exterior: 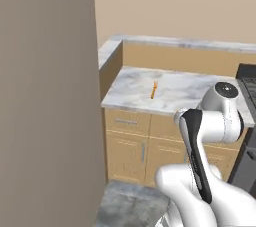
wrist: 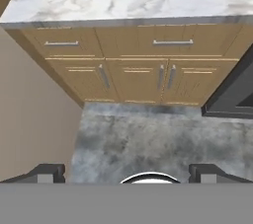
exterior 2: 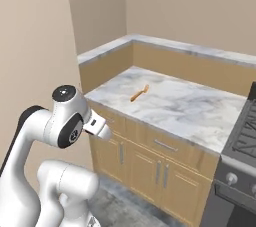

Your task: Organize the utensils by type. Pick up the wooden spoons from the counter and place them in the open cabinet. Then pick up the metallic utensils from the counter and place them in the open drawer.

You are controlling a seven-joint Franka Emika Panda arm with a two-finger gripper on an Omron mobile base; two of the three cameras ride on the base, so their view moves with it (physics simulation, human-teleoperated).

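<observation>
On the marbled surface [exterior 2: 170,102], lying alone a small orange-brown wooden spoon [exterior 2: 139,93], well back from the front edge. Hanging far short of the spoon, high in front of the counter, the hand [wrist: 126,172], jaws spread wide, gripping nothing. Risking, on the reach forward and down, clipping the surface's front edge.

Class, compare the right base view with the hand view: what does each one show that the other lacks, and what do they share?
Right base view alone: the raised ledge behind the counter, the stove's grate and knobs. Hand view alone: the wide-apart fingertips of the open end effector, pointing down at the grey floor. Both: the marbled counter, an orange-brown utensil lying on it, and wooden cabinet fronts with silver handles.
</observation>
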